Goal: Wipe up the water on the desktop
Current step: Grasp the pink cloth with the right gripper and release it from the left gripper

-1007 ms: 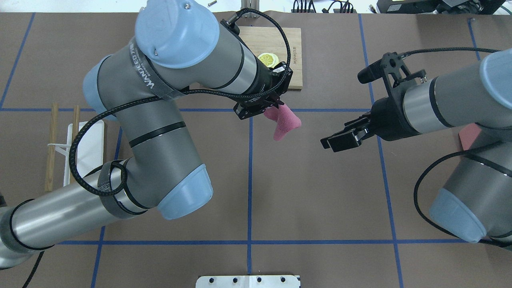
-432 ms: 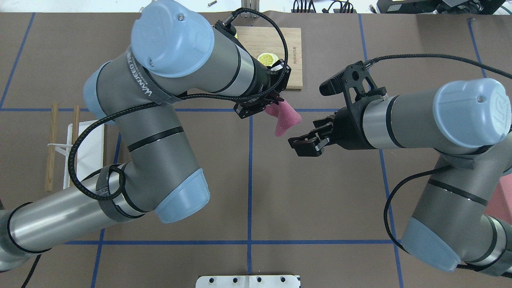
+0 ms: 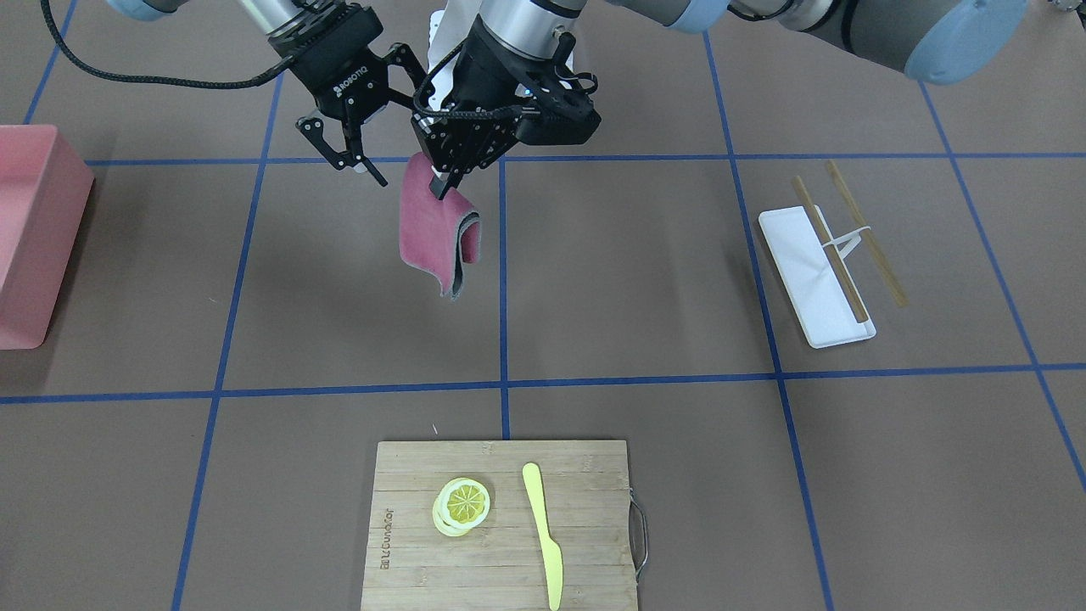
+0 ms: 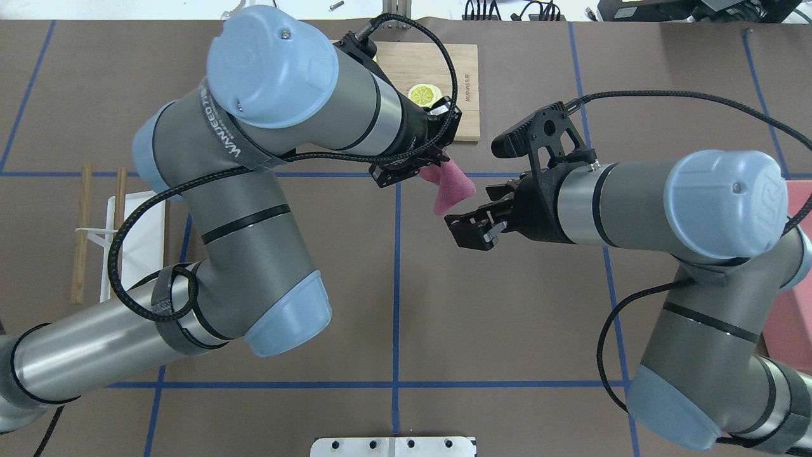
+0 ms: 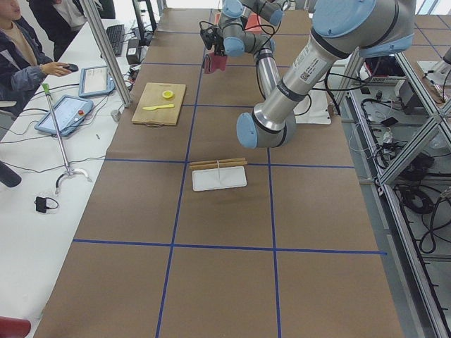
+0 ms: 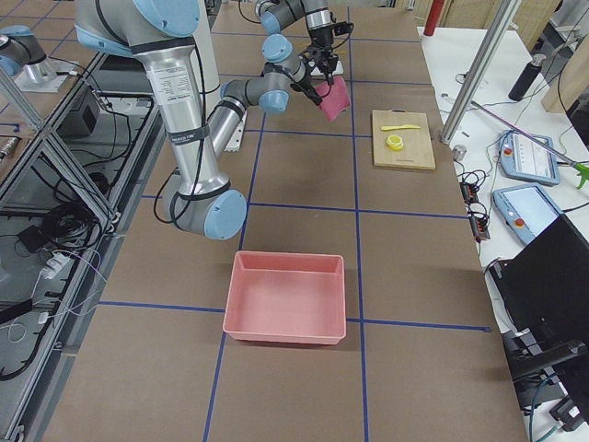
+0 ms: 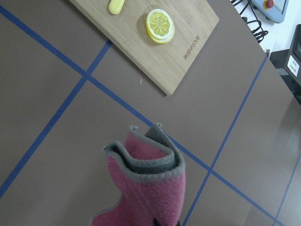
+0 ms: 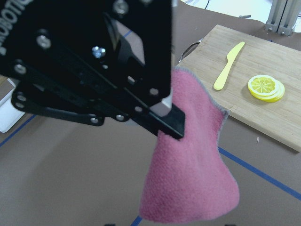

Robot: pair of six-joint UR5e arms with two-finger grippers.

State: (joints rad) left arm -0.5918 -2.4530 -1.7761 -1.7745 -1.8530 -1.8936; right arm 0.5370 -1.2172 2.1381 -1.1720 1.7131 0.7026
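Observation:
The desktop [image 4: 507, 317] is a matte brown surface with blue tape lines; no water shows on it. My left gripper [image 4: 438, 166] is shut on the top of a folded pink cloth [image 4: 451, 189], which hangs above the desktop near the centre line. The cloth also shows in the front view [image 3: 437, 229], the left wrist view [image 7: 150, 183] and the right wrist view [image 8: 193, 179]. My right gripper [image 4: 468, 231] is open and empty, just beside the cloth's upper part without touching it. In the front view it [image 3: 361, 172] sits left of the cloth.
A bamboo cutting board [image 3: 424, 543] with lemon slices [image 3: 462, 505] and a yellow knife [image 3: 543, 535] lies at the far side. A white tray [image 3: 827, 327] with chopsticks lies on my left. A pink bin [image 6: 285, 299] stands on my right.
My right arm has swung left and its open gripper has come up close to the hanging cloth. My left gripper has stayed almost in place with the cloth.

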